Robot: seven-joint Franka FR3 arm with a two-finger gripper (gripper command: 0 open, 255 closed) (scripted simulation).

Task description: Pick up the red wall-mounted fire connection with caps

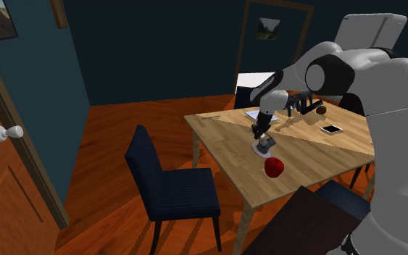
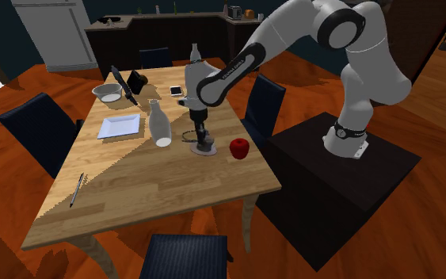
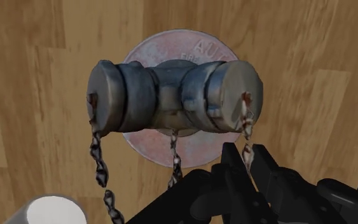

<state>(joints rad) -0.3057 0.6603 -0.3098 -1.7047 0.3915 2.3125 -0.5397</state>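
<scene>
Dim room with a pale wooden bench (image 2: 158,198). The fire connection (image 3: 171,95), a short grey metal pipe with 2 round caps, thin hanging chains and a round reddish base plate, sits base-down near the bench's middle. A red apple (image 2: 239,147) lies on the bench just beside it.

The all-black pincer (image 3: 246,168) hangs close above the fire connection, by 1 cap. Its fingers (image 3: 231,172) are drawn almost together and grip nothing. A good pickup probably means opening wide, centring over the narrow waist between the 2 caps, turning the fingers across the pipe, then lowering and closing.

A tall white bottle (image 2: 160,127), a white bowl (image 2: 106,93) and a square white plate (image 2: 120,125) stand further off. The plate looks bare. What the bottle and bowl hold cannot be told.
</scene>
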